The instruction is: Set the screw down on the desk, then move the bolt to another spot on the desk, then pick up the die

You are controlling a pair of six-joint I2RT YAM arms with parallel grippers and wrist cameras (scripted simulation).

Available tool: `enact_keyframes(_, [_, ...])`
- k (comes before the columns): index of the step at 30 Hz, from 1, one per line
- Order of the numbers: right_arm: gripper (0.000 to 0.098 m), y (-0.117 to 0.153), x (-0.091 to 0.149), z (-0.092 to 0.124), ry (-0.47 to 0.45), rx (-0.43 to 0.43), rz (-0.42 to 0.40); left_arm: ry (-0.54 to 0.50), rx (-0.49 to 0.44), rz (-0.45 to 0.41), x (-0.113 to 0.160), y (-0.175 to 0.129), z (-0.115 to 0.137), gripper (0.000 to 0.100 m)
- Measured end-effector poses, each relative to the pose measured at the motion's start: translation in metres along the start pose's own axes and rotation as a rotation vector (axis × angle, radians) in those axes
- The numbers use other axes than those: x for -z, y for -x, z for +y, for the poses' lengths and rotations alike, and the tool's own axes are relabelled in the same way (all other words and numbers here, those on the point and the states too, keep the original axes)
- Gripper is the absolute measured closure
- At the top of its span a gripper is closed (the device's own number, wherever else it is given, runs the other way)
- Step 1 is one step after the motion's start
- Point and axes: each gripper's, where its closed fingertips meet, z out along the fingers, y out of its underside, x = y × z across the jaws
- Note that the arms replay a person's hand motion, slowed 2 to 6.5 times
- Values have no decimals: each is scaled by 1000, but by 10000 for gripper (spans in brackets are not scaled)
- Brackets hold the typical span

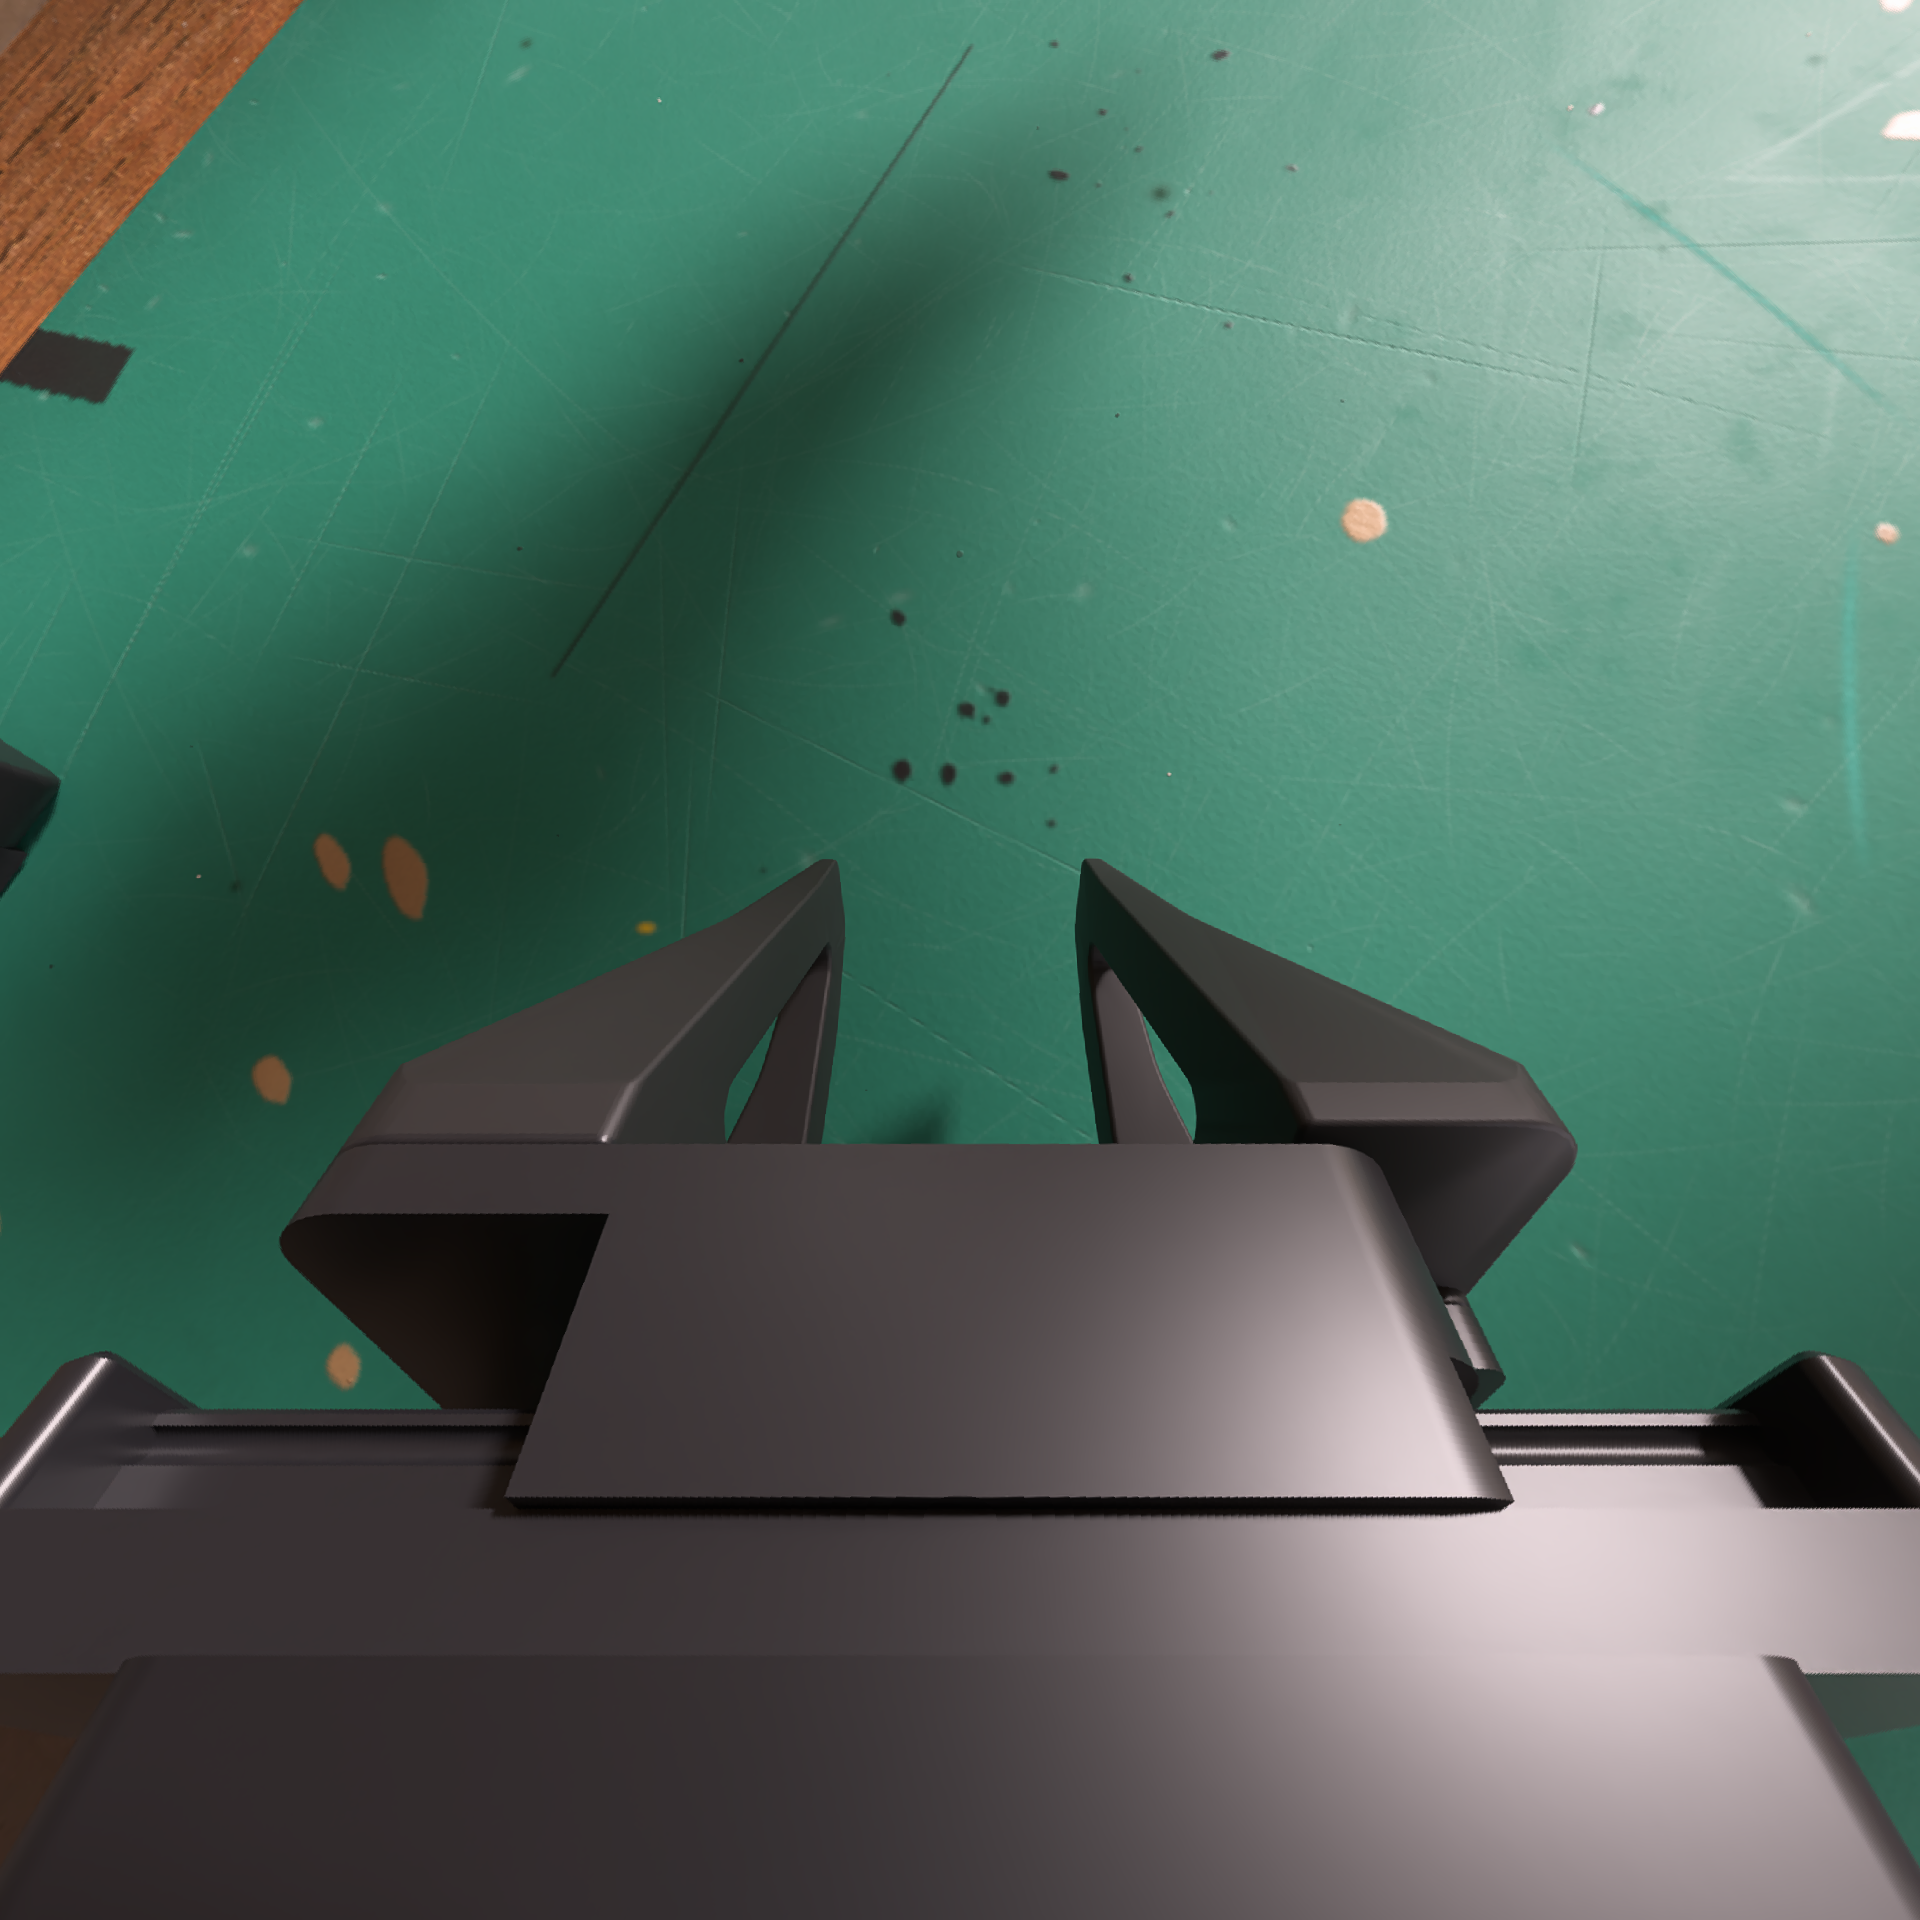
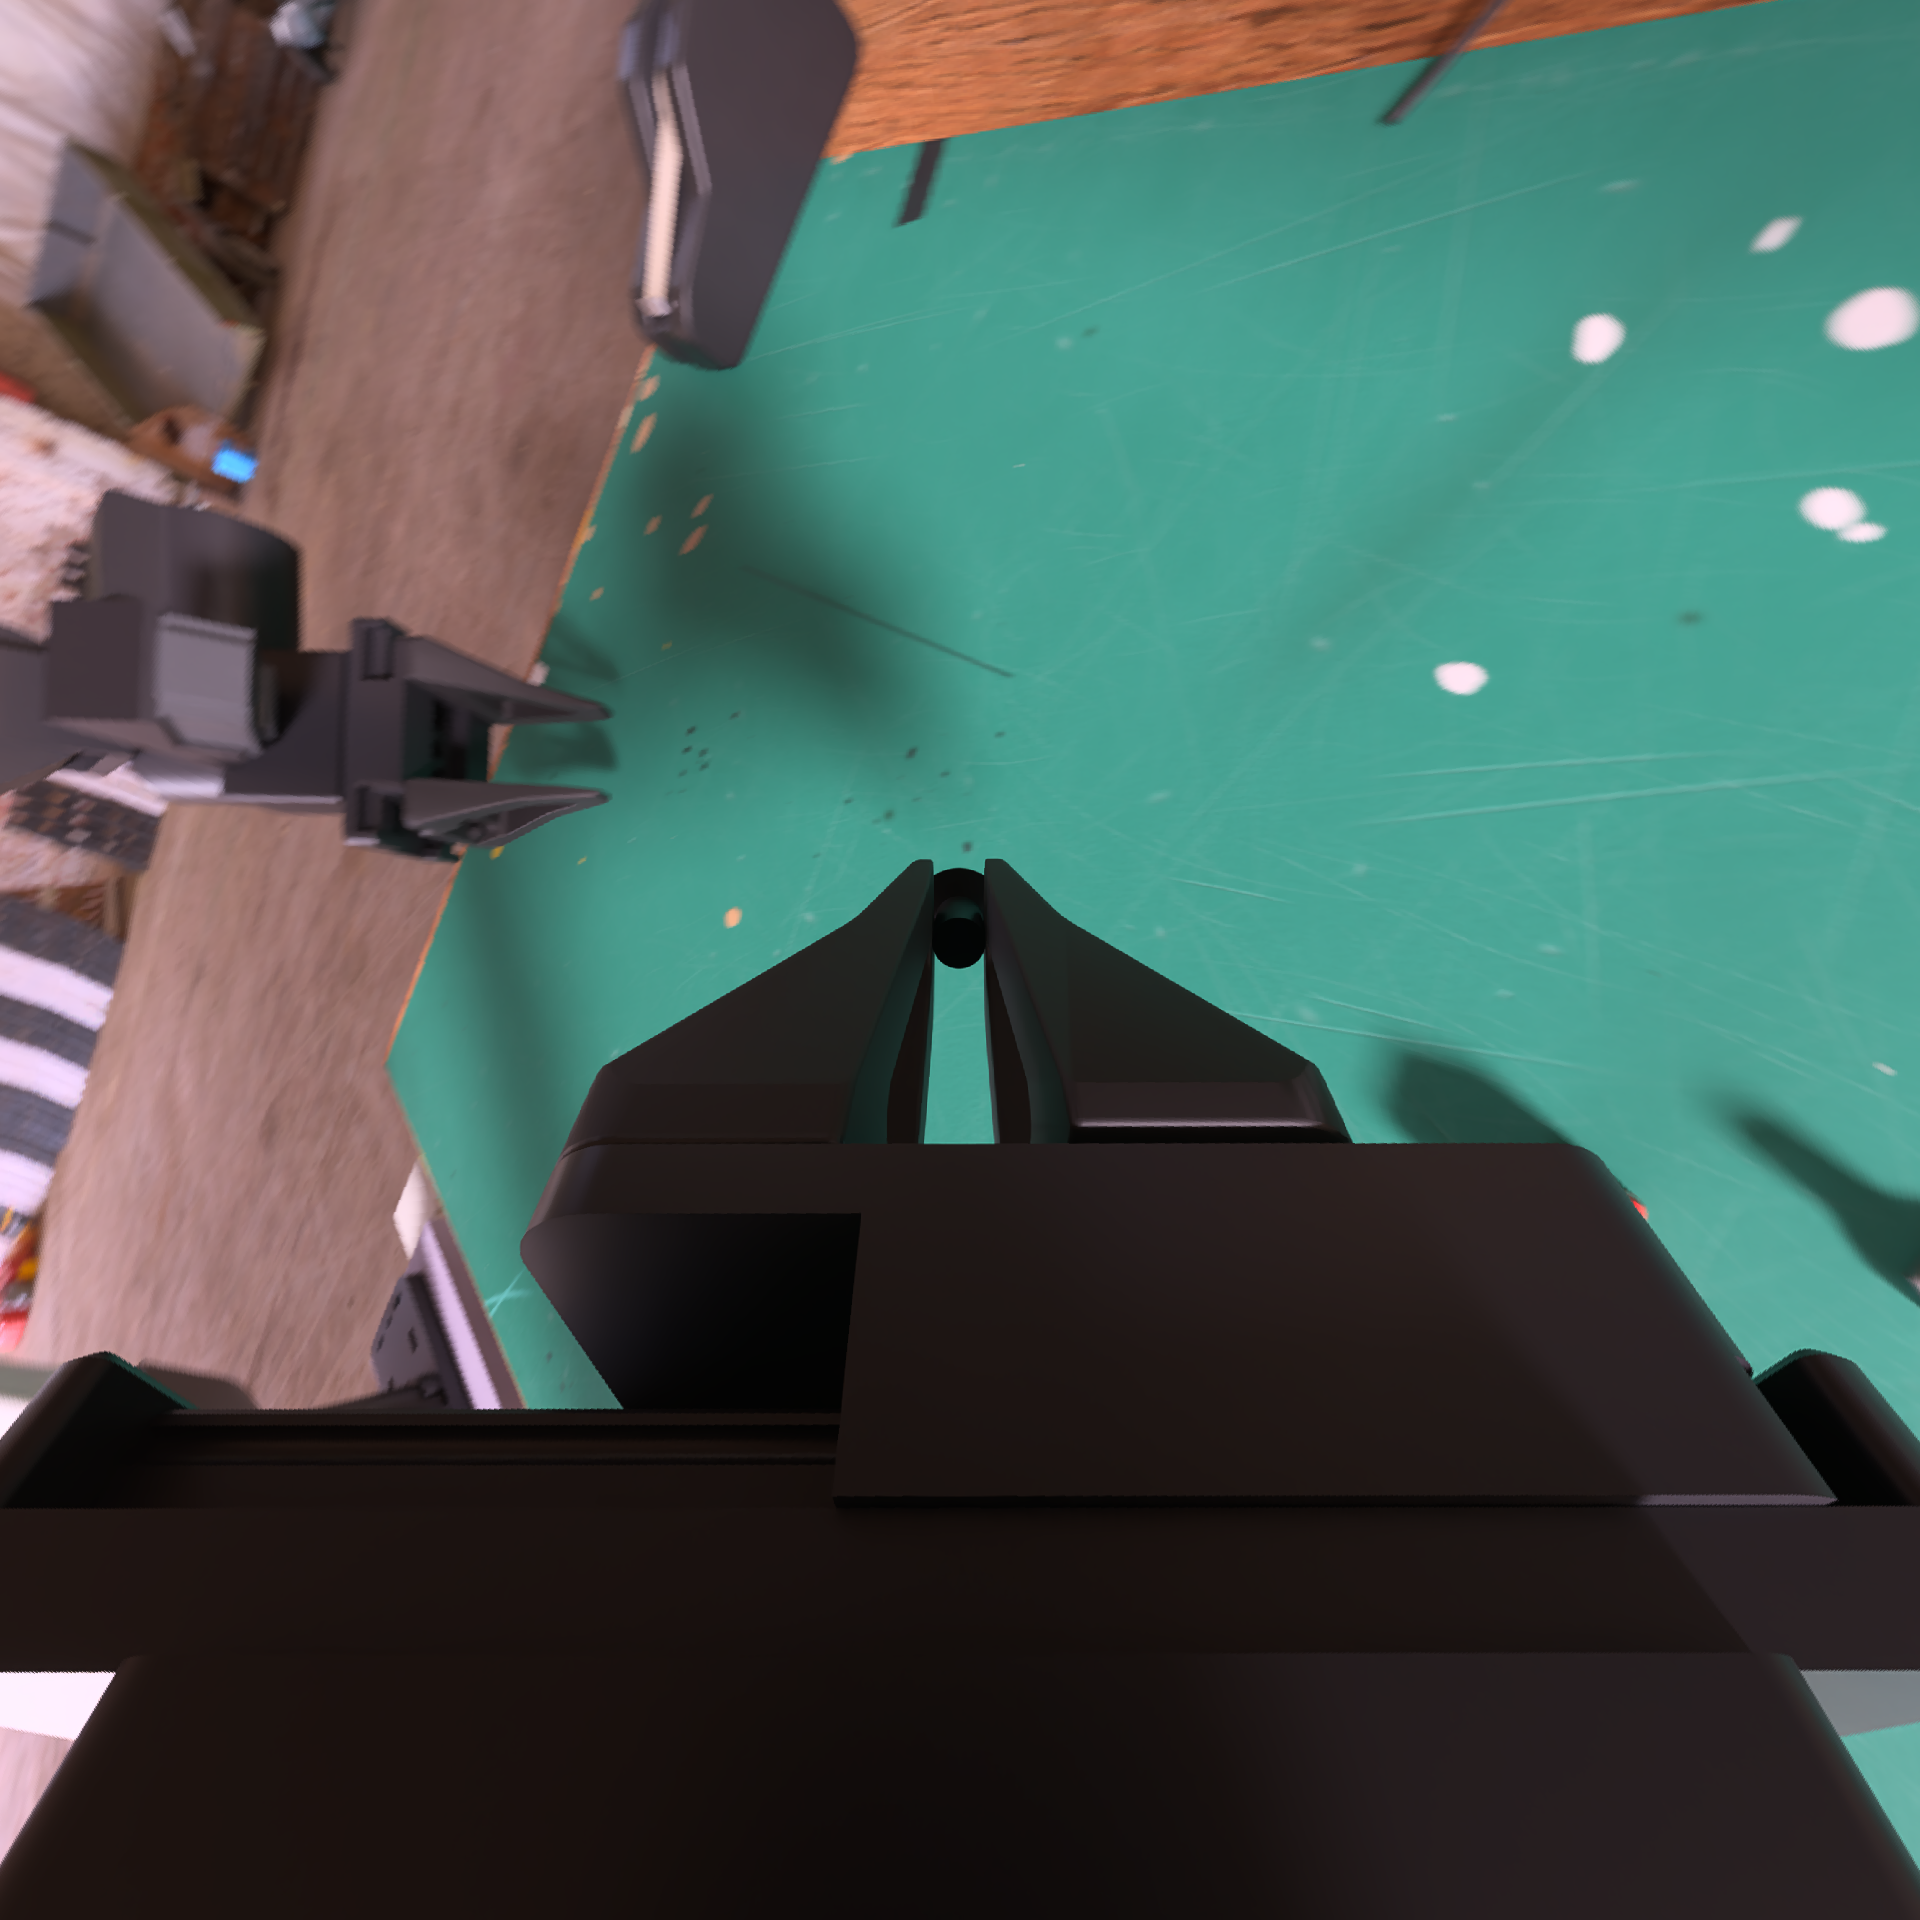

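My right gripper is shut on a small dark screw, held between the fingertips above the green mat. My left gripper is open and empty, low over the green mat. It also shows in the right wrist view, at the mat's left edge, jaws apart. I see no bolt and no die in either view. A tiny red bit peeks out beside my right gripper's body; I cannot tell what it is.
The scratched, spotted mat lies on a wooden desk. A dark flat device sits at the desk's far corner. The desk drops off to a floor on the left. A dark part shows at the left wrist view's edge.
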Motion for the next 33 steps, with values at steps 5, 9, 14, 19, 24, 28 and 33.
enact_keyframes(5, [898, 25, -7, 11, 51, 59, -143, 0, 0, 0, 0, 0, 0, 621])
enact_keyframes(9, [898, 38, -16, 29, 133, 144, -183, 0, 0, 0, 0, 0, 0, 621])
enact_keyframes(14, [898, 48, -33, 61, 288, 322, -143, 0, 0, 0, 0, 0, 0, 621])
enact_keyframes(19, [898, 51, -50, 92, 427, 535, -49, 0, 0, 0, 0, 0, 0, 622])
enact_keyframes(24, [899, 49, -59, 112, 504, 676, 30, 0, 0, 0, 0, 0, 0, 621])
enact_keyframes(28, [899, 46, -62, 118, 546, 700, 59, 0, 0, 0, 0, 0, 0, 621])
enact_keyframes(33, [899, 41, -61, 123, 586, 689, 75, 0, 0, 0, 0, 0, 0, 621])
